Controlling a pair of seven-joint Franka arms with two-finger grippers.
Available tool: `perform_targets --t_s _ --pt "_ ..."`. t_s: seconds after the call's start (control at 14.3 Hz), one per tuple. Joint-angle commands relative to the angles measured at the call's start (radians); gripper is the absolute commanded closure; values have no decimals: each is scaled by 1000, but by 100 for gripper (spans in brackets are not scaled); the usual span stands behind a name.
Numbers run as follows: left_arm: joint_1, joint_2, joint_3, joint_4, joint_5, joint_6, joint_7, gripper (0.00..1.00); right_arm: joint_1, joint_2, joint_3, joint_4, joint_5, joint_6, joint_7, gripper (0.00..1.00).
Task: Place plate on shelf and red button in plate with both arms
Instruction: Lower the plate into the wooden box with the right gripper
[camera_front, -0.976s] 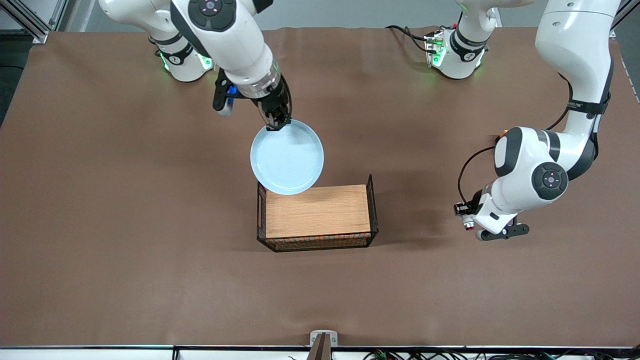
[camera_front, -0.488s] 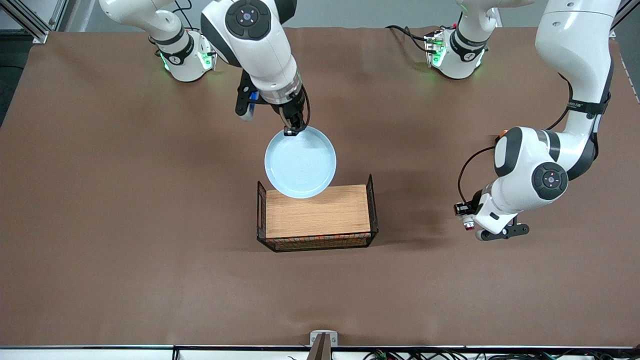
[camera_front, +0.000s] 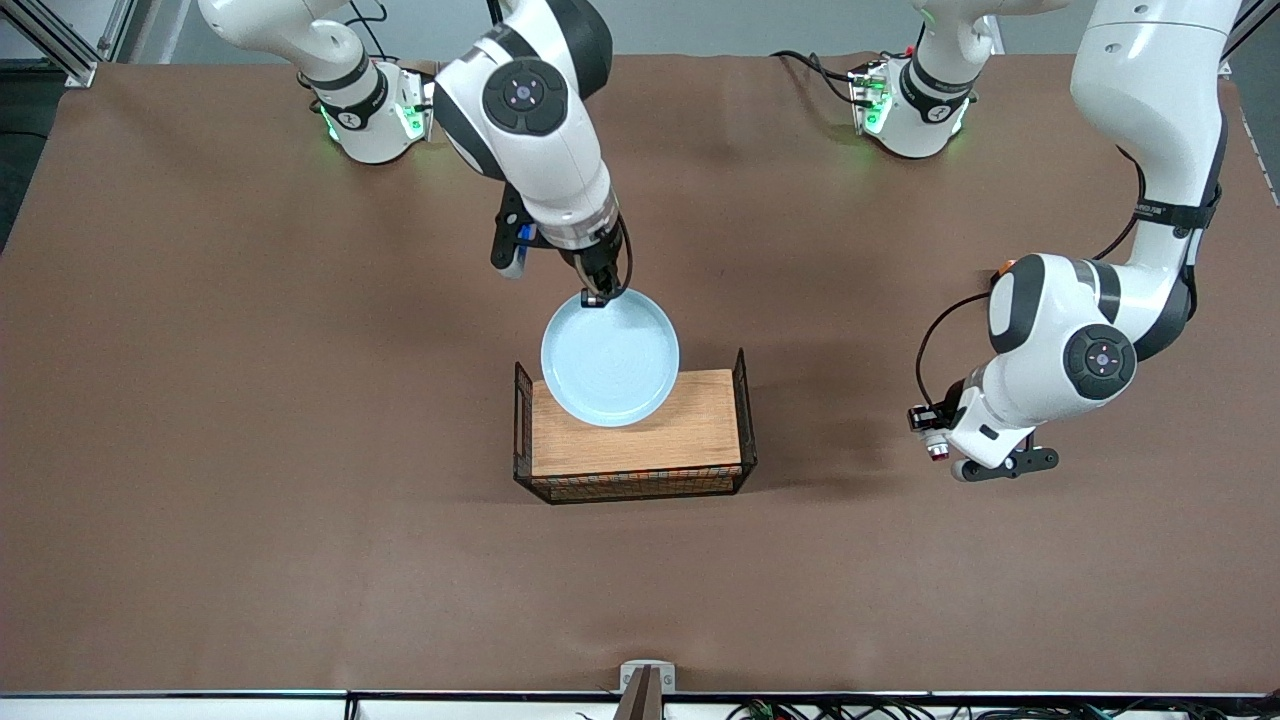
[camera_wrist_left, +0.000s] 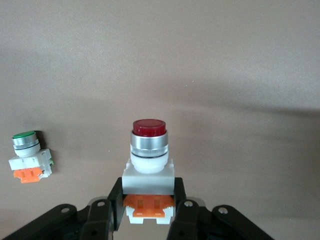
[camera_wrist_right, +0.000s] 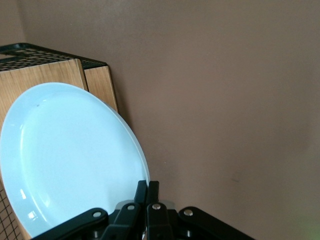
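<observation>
1. Our right hand (camera_front: 598, 296) is clamped shut on the rim of the plate (camera_front: 610, 357), pinching the edge that lies nearest the robots' bases. The plate hangs in the air, reaching out from the hand toward the front camera.

2. The wooden tray (camera_front: 640, 455) sits on the counter (camera_front: 250, 450) directly under the plate's leading part. In the front view the plate overlaps the tray's edge nearest the bases and covers much of its wooden floor toward the right arm's end. We judge that the hand needs only a little more travel toward the camera, then a descent, to set the plate inside.

3. In the right wrist view the plate (camera_wrist_right: 70, 160) appears tilted against the tray (camera_wrist_right: 50, 80), so we should level it before release, or its low edge may catch the black mesh wall (camera_front: 521, 420).

4. Our left hand (camera_wrist_left: 148, 207) is closed on the white-and-orange body of the red button (camera_wrist_left: 148, 150), red cap pointing away from the wrist. It hovers over bare counter, well apart from the tray, toward the left arm's end, and waits.

5. The tray's long axis runs between the two arms' ends, so the free wooden floor lies on the left arm's side: that is where we would bring the button.

6. A green button (camera_wrist_left: 29, 156) lies on the counter below the left hand; we leave it alone.
</observation>
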Motion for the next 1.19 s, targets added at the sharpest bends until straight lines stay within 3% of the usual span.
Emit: perform_targets --t_s 0.0,1.12 --pt "-6 1 3 13 18 -17 -16 72 12 29 -6 18 -39 23 35 100" --pt "-6 1 3 13 18 -15 -16 72 -2 132 -14 70 -76 72 35 100"
